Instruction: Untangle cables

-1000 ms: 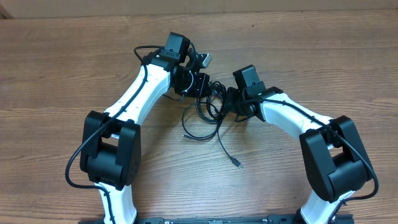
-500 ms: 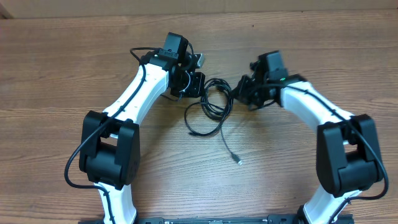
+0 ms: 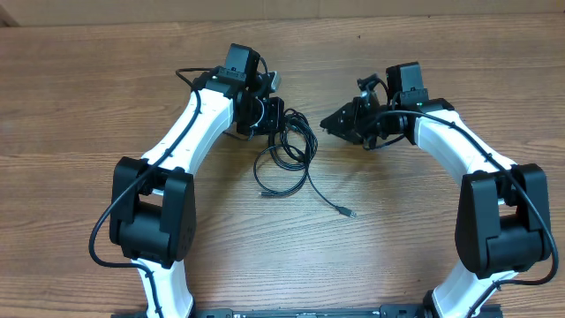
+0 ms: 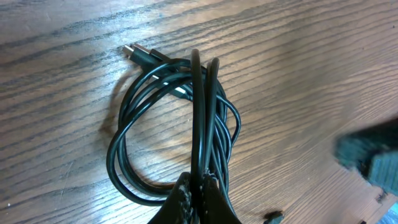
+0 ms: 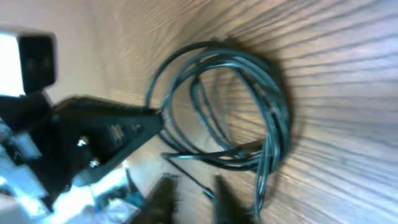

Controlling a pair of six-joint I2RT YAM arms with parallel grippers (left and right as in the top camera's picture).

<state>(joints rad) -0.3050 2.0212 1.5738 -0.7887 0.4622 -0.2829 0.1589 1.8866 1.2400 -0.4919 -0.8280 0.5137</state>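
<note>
No text, label or number is legible anywhere.

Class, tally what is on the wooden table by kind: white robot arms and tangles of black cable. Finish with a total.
White robot arms: 2
Tangles of black cables: 1
Total: 3

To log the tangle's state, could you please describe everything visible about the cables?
The cables are thin, glossy black cords bunched in overlapping loops on the wooden table. One loose end trails away, ending in a small silvery plug. The left gripper pinches several strands; a second plug lies flat at the coil's edge.
</note>
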